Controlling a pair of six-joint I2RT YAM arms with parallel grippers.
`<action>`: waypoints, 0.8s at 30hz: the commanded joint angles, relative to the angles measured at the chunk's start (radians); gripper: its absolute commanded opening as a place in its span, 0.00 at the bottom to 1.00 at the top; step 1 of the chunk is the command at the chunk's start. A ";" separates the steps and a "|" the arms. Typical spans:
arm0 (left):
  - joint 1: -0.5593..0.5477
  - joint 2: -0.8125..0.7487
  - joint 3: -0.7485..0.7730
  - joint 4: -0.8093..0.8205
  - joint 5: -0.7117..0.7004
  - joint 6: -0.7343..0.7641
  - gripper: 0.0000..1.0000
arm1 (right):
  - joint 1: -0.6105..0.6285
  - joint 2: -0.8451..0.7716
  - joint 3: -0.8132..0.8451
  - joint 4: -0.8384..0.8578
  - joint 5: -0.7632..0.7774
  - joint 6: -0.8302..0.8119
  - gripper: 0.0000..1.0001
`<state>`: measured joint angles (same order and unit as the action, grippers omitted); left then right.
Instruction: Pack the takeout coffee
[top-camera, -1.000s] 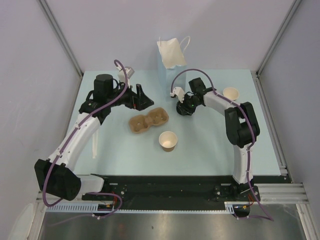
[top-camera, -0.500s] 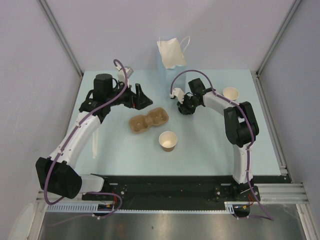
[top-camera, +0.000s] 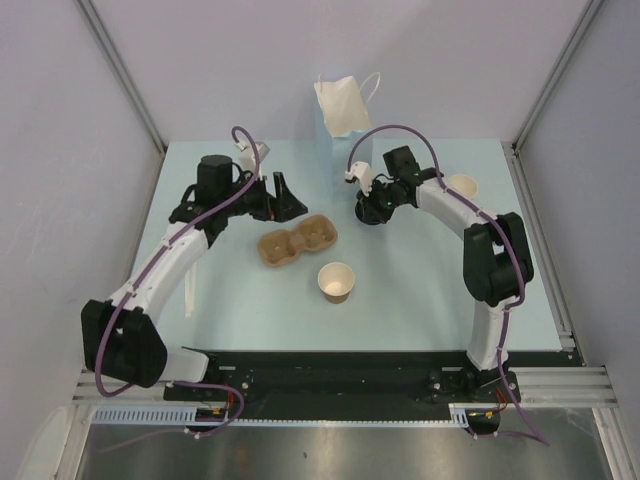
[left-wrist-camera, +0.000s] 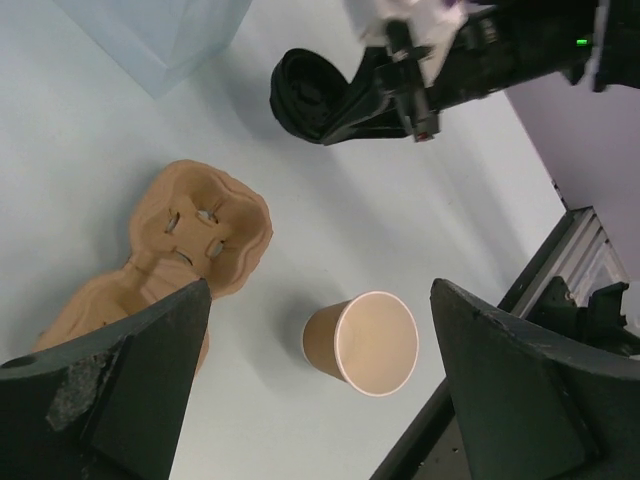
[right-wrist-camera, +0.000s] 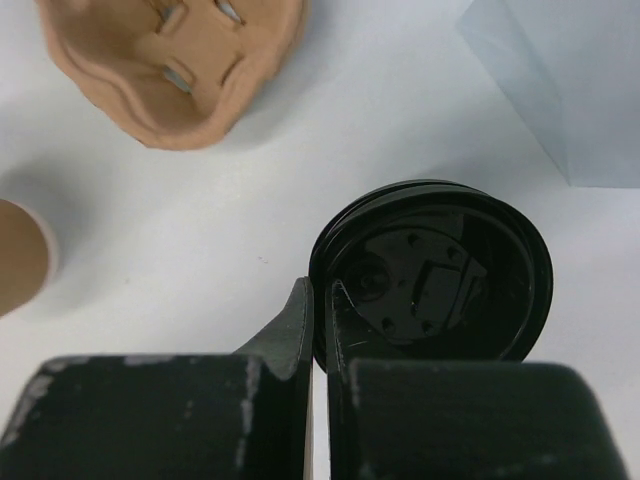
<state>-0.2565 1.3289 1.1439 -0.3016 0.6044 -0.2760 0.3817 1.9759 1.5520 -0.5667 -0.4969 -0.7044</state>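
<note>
A tan paper cup (top-camera: 336, 281) stands open on the table near the front; the left wrist view shows it (left-wrist-camera: 365, 342) between my fingers and below them. A second cup (top-camera: 462, 187) stands at the right. My right gripper (top-camera: 372, 205) is shut on the rim of the round black lid (top-camera: 374, 214), seen close in the right wrist view (right-wrist-camera: 435, 270) with the fingertips (right-wrist-camera: 305, 310) pinching its left edge. My left gripper (top-camera: 285, 197) is open and empty above the brown pulp carrier (top-camera: 297, 242).
The tall light-blue bag (top-camera: 343, 125) with white handles stands at the back centre, just behind the lid. The carrier (right-wrist-camera: 175, 70) lies left of the lid. A white stick (top-camera: 190, 290) lies by the left arm.
My right gripper has closed on the lid and risen slightly. The left arm has shifted a little; its gripper stays open.
</note>
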 joint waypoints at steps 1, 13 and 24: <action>0.005 0.099 -0.018 0.110 -0.009 -0.132 0.95 | -0.023 -0.058 0.013 -0.009 -0.058 0.150 0.00; -0.130 0.391 0.108 0.231 -0.043 -0.290 0.82 | -0.033 -0.055 0.010 0.044 -0.127 0.322 0.00; -0.201 0.565 0.184 0.412 0.069 -0.454 0.40 | -0.066 -0.072 -0.003 0.037 -0.149 0.342 0.00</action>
<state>-0.4339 1.8565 1.2575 0.0292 0.6270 -0.6655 0.3382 1.9400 1.5520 -0.5488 -0.6109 -0.3862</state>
